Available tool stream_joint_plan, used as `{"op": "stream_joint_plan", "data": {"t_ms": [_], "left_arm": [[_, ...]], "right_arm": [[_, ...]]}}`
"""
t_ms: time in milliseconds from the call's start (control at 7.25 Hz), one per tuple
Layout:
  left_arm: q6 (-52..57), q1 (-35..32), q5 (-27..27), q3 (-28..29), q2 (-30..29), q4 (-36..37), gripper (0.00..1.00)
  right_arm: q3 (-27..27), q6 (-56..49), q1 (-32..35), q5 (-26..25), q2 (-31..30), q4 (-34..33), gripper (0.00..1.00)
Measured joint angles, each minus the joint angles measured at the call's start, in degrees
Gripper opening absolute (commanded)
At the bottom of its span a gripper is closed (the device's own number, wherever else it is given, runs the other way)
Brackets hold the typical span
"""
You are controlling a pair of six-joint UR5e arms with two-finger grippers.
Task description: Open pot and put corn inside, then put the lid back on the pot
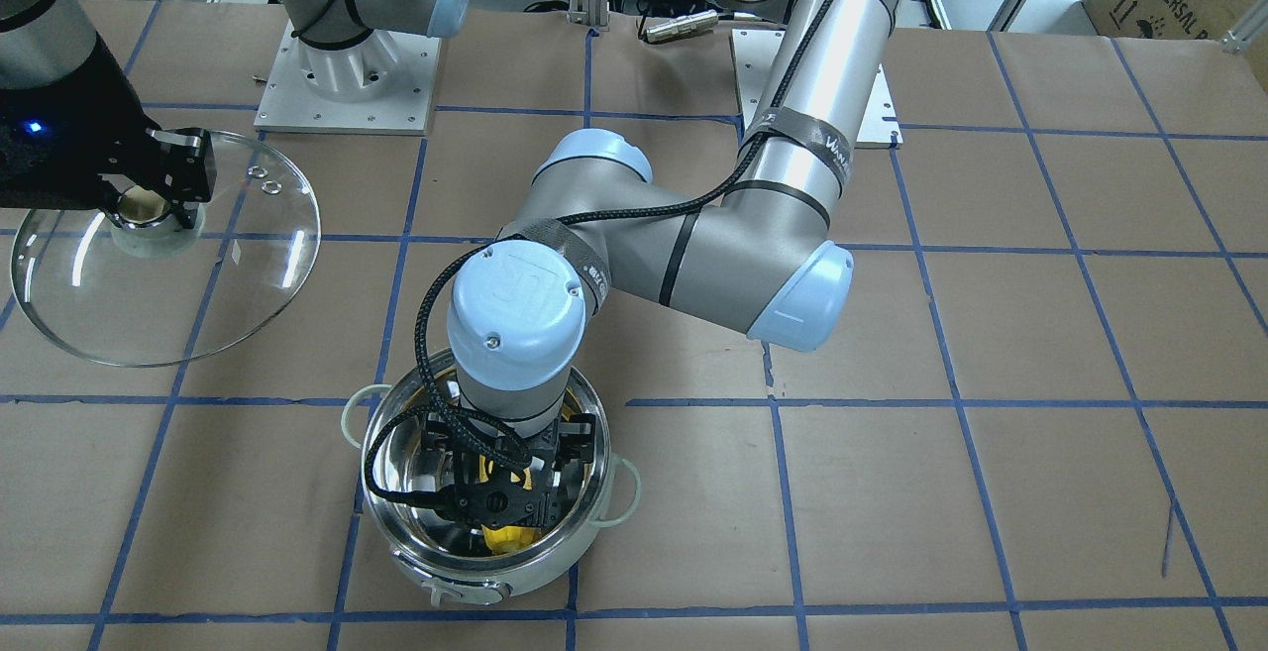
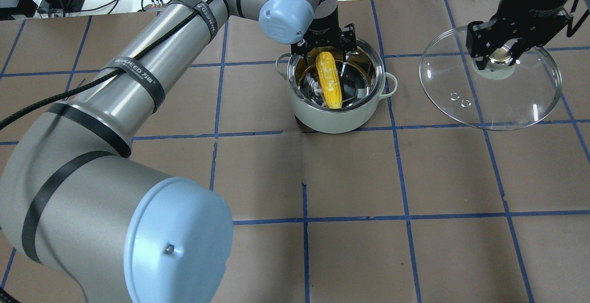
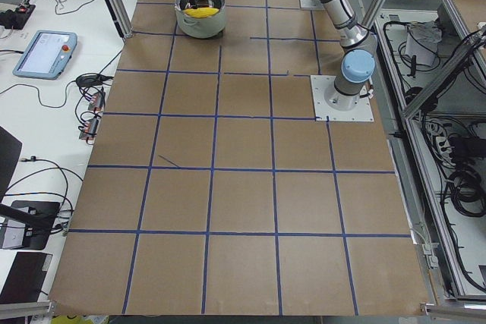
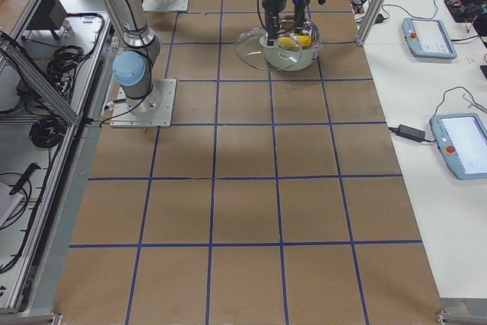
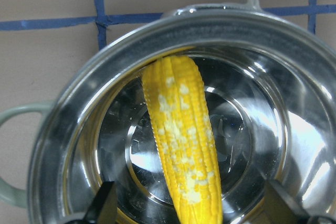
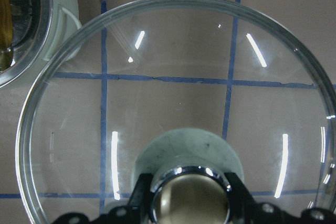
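Note:
The steel pot [image 2: 339, 119] stands uncovered on the brown table. The yellow corn [image 2: 331, 79] lies inside it, tapered end toward the robot; it also shows in the left wrist view [image 5: 181, 145] against the pot's shiny inside [image 5: 79, 129]. My left gripper [image 2: 328, 47] hangs over the pot's far rim, open, with its fingers [image 5: 105, 203] wide apart on either side of the corn's thick end. My right gripper [image 2: 500, 56] is shut on the knob [image 6: 189, 198] of the clear glass lid [image 2: 507, 95] and holds it tilted, to the right of the pot.
The left arm's elbow [image 1: 693, 255] stretches over the table's middle. Both arm bases stand on plates at the robot's edge [image 1: 347, 76]. A metal cylinder [image 1: 679, 27] lies between them. Tablets lie on side benches [image 4: 430, 36].

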Motion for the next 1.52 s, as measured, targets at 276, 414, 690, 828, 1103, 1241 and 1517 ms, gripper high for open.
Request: {"op": "stream_joint_plan", "data": {"t_ms": [276, 414, 690, 828, 1103, 1241, 1517], "left_arm": [[2.68, 3.07, 0.03, -0.72, 3.83, -3.15, 1.0], [6.48, 5.23, 0.14, -1.0, 6.27, -6.34, 1.0], [13.87, 10.0, 2.65, -3.92, 12.83, -11.47, 1.0], [17.69, 12.65, 4.91, -7.93, 17.24, -12.32, 1.0], [23.18, 18.16, 6.25, -19.8, 28.38, -11.79, 1.0], [24.32, 20.05, 6.47, -23.98, 33.16, -11.25, 1.0], [24.36, 21.18, 6.83, -26.55, 37.87, -11.46, 1.0]], "right_arm": [[-0.71, 2.13, 1.57, 1.15, 0.89, 0.51, 0.38], [-1.39, 4.08, 4.27, 1.74, 2.34, 0.22, 0.39], [-6.62, 7.42, 11.53, 2.19, 8.57, -0.16, 0.39], [-10.99, 8.02, 14.94, 2.28, 13.17, -0.16, 0.39], [-19.86, 8.31, 20.52, 2.23, 22.27, -0.06, 0.39], [-22.11, 8.22, 21.79, 2.27, 25.23, -0.08, 0.39], [-23.24, 7.84, 22.47, 2.28, 27.64, -0.74, 0.39]]}}
